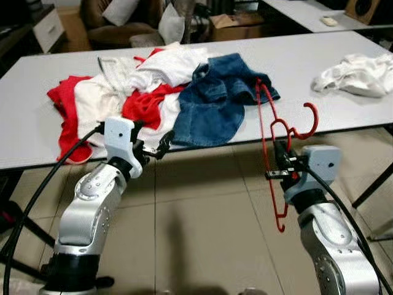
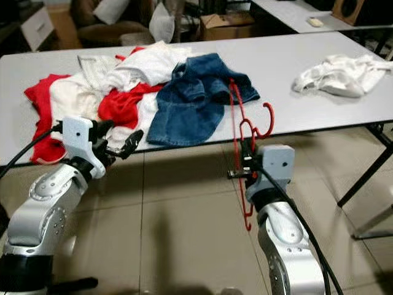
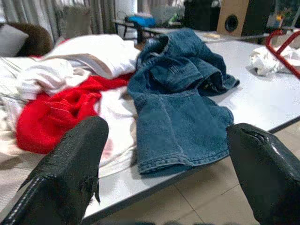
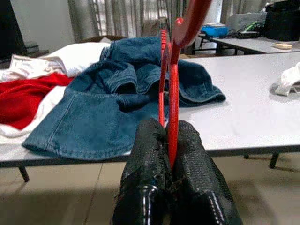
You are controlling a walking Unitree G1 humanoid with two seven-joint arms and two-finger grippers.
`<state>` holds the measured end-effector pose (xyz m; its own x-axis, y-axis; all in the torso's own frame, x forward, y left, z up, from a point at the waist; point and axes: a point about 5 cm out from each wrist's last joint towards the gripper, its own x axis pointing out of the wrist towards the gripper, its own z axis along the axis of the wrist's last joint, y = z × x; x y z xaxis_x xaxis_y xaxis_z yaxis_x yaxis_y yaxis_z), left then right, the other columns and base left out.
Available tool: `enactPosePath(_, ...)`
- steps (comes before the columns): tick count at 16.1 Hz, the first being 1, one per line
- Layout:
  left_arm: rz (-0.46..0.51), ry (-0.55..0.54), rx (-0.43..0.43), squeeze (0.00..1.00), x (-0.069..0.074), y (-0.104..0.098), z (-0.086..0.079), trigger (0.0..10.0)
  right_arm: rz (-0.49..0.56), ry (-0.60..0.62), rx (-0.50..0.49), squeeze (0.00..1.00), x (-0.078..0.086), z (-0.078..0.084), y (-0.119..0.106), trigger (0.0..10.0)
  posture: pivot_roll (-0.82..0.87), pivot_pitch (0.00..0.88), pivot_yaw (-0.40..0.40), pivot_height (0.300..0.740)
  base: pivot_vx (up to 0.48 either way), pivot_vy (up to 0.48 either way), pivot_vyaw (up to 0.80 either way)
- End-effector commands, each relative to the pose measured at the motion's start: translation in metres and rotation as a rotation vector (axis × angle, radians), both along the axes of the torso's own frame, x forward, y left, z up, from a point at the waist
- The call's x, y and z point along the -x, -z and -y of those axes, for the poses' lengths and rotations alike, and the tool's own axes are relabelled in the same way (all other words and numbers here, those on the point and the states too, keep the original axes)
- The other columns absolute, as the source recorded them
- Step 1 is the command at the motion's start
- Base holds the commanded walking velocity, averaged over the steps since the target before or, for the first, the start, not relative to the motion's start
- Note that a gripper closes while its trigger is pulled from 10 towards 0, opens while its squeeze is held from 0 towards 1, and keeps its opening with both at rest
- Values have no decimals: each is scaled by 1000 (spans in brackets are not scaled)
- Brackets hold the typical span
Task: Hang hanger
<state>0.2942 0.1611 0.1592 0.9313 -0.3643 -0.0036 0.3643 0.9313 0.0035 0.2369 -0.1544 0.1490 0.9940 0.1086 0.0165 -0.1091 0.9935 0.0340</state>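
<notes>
A red plastic hanger [image 1: 271, 132] stands nearly on edge in front of the white table [image 1: 307, 67], its hook curling right and one end up in the air in front of the blue denim garment [image 1: 215, 98]. My right gripper [image 1: 284, 167] is shut on the hanger's neck; its black fingers [image 4: 145, 154] pinch the red bar [image 4: 173, 117]. My left gripper [image 1: 158, 146] is open at the table's front edge, just before the pile of red and white clothes [image 1: 116, 92] and the denim [image 3: 183, 108], with nothing between its fingers [image 3: 70, 168].
A crumpled white cloth [image 1: 356, 74] lies on the table's right part. Beyond the table are a brown armchair with cushions [image 1: 123, 18], a cardboard box [image 1: 236, 24] and a second table [image 1: 313, 12]. Tiled floor lies below, with table legs at right [image 1: 374, 184].
</notes>
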Motion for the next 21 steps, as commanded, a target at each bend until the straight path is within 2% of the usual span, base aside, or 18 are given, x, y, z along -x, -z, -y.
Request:
enactPosePath(1,3,-17,-4,651,2,3,-3,10000,8,-13,16,0,-2,-1,-1,10000,-123,25,65,740,0,0,0)
enactPosePath(6,4,-45,4,655,2,7,-9,10000,3,-34,42,0,-2,-2,0,10000,-129,24,58,740,55,0,0)
enactPosePath(13,7,-60,1,671,0,7,-11,10000,23,-68,31,0,-2,-6,-3,10000,-129,22,61,740,338,0,0)
enactPosePath(21,24,-93,-12,643,-4,5,-20,10000,31,-88,44,0,-2,-6,-3,10000,-135,13,63,740,364,0,0)
